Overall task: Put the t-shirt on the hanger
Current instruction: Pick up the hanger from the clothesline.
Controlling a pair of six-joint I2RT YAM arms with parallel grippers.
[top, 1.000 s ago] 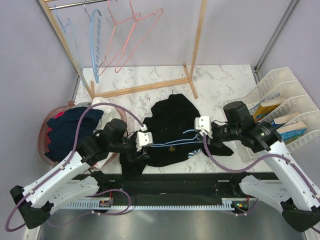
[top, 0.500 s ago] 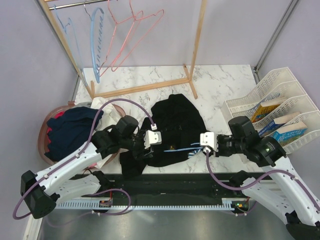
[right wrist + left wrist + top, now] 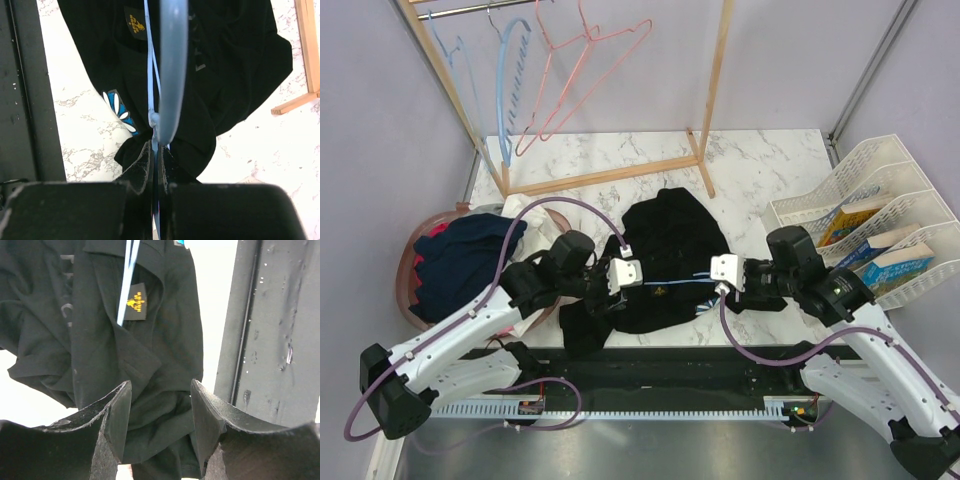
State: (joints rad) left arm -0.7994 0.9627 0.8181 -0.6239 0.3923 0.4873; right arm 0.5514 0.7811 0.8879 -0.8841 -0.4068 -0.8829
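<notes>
Table (image 3: 620, 165): marble top; the t-shirt is laid at its near middle, between the 2 arms.
T-shirt (image 3: 670, 235): black and crumpled rather than spread flat; its near hem is bunched close to the table's front edge.
Hanger (image 3: 172, 65): light-blue wire, laid across the t-shirt with the hook toward the right arm; in the left wrist view, 2 wires are seen slipping under a fold. How much is inside cannot be told.
Left claw (image 3: 160, 390): spread, held just above bunched fabric; nothing is pinched.
Right claw (image 3: 156, 149): pressed together on the hanger at the twist below the hook.
Emblem (image 3: 135, 301): yellow, just beside the tucked wires.
Step (judged): the hanger is being fed into the neck opening; the shirt is not yet hung.
Risk 1: the whole shirt could be dragged if the hanger is pushed while the fabric is left unpinned.
Risk 2: 2 layers could be caught by the left claw, so the opening would be closed.
Risk 3: the thin wire could be twisted in the narrow pinch, so an arm would miss its shoulder.
</notes>
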